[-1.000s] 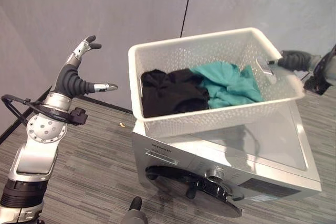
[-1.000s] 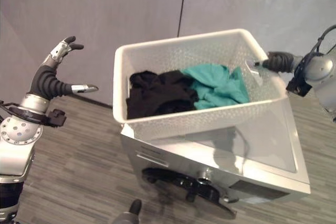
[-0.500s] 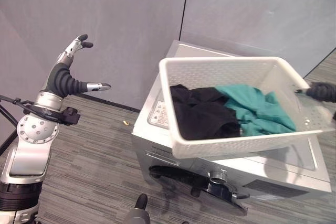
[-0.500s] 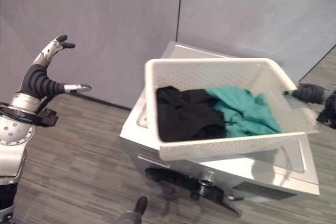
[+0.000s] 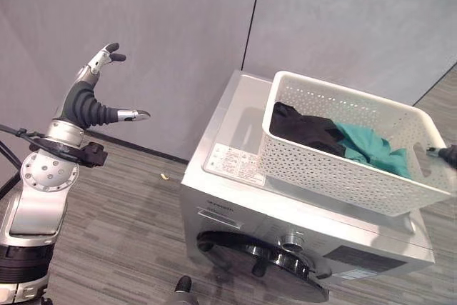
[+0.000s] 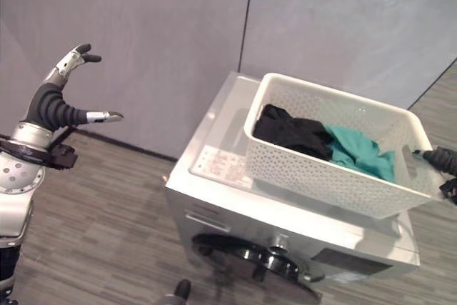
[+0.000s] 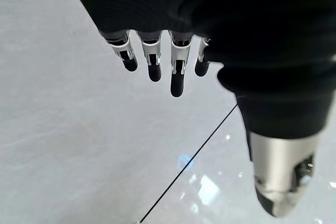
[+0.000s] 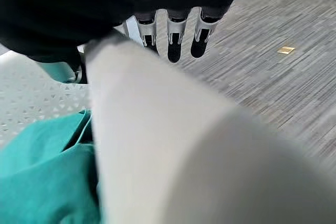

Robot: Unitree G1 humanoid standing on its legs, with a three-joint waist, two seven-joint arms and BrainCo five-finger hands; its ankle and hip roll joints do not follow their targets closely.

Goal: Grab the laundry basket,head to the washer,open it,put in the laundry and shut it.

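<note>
1. The white laundry basket (image 5: 343,169) sits on top of the washer (image 5: 235,198), toward its right side, and its right end reaches past the washer's right edge
2. Inside the basket lie a black garment (image 6: 289,132) on the left and a teal garment (image 6: 360,151) on the right; the two touch each other
3. The right robot hand (image 6: 439,158) is at the right end of the basket, at the handle opening. In the right wrist view its fingers (image 8: 173,43) are straight, outside the white rim, with the teal cloth seen just beside it, so this robot hand grips the basket
4. The left robot hand (image 5: 89,101) is raised in the air, well apart from the washer and the basket, to their left. Its fingers are spread and relaxed and the thumb (image 5: 132,114) points toward the washer; it holds nothing. In the left wrist view the fingers (image 7: 155,61) hang loose in front of a pale wall
5. The washer is silver-grey, and its round dark door (image 5: 260,262) on the front looks closed. A white label (image 5: 232,162) lies on the top near the front left, just beside the basket
6. The washer stands on a grey striped floor (image 5: 128,226) in front of a grey wall (image 5: 164,33). A small yellowish scrap (image 5: 165,175) lies on the floor near the wall, left of the washer
</note>
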